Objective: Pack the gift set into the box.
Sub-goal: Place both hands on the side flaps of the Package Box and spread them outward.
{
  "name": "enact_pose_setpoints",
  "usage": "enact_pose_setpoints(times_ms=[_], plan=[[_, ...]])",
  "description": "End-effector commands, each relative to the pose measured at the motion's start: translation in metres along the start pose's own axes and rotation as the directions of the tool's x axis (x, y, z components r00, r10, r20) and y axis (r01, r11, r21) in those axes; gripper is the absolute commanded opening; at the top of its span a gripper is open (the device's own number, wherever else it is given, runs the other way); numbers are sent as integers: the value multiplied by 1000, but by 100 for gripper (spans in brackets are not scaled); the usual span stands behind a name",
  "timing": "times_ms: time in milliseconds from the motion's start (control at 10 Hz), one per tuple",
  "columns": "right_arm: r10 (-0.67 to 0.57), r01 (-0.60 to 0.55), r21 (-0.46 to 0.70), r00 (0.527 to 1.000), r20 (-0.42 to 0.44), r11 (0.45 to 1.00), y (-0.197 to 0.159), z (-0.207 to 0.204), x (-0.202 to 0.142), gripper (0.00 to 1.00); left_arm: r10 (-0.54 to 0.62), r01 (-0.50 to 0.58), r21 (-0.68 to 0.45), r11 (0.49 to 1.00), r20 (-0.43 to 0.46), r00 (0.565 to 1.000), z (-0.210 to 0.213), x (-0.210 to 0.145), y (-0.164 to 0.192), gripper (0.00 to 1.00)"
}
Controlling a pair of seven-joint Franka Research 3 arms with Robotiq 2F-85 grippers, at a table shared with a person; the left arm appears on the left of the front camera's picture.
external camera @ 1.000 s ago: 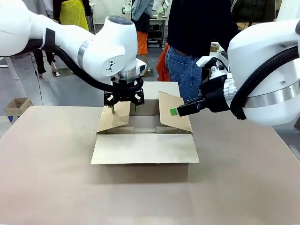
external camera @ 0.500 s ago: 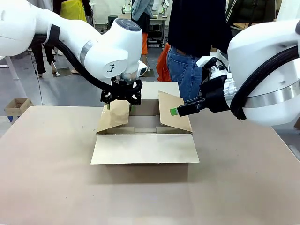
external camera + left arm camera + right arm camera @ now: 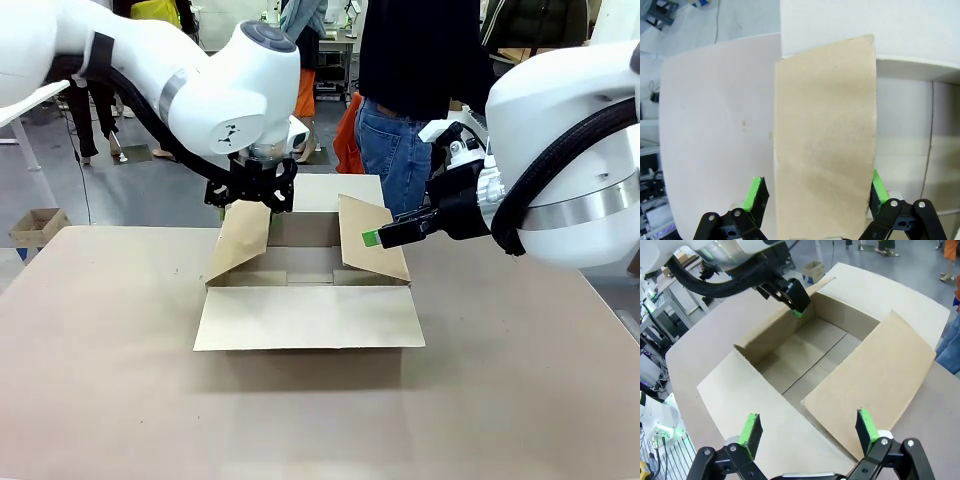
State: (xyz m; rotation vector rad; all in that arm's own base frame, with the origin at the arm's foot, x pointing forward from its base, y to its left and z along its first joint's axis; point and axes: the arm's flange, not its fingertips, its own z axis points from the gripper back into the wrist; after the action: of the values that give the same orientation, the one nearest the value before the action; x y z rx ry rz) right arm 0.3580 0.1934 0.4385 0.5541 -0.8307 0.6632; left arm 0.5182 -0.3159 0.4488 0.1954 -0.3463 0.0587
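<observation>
Front view: the fingertips of the left gripper are too small to tell from the top of the left flap. The near wall of the box hides most of its floor. The person is cut off at the top edge.

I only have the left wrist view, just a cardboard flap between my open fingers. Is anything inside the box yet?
Observer: Nothing that I can see. The right wrist view looks down into the box, and the floor that shows is bare cardboard.
Operator: Where is the other arm?
Observer: The right gripper hangs open at the right flap, which stands raised beside the opening.
Operator: And the side nearest us?
Observer: In the front view the near flap sticks out above the table.
</observation>
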Motion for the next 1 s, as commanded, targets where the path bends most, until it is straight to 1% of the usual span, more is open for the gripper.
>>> enact_pose_setpoints(times_ms=[0,200,400,500,700,900], plan=[[-5,5,-18,1000,0,1000,1,1,3,100,28,-29,-37,999,-7,1000,8,-9,27,100],[-5,5,-18,1000,0,1000,1,1,3,100,82,-84,-74,994,-27,996,11,-6,57,100],[-5,5,-18,1000,0,1000,1,1,3,100,156,-159,-123,980,-31,987,13,-5,96,100],[-5,5,-18,1000,0,1000,1,1,3,100,171,-178,-196,964,-52,984,12,-7,119,100],[-5,5,-18,1000,0,1000,1,1,3,100,199,-213,-304,929,-79,977,5,-11,154,100],[-5,5,-18,1000,0,1000,1,1,3,100,166,-216,-421,881,-152,974,-18,-10,189,100]])
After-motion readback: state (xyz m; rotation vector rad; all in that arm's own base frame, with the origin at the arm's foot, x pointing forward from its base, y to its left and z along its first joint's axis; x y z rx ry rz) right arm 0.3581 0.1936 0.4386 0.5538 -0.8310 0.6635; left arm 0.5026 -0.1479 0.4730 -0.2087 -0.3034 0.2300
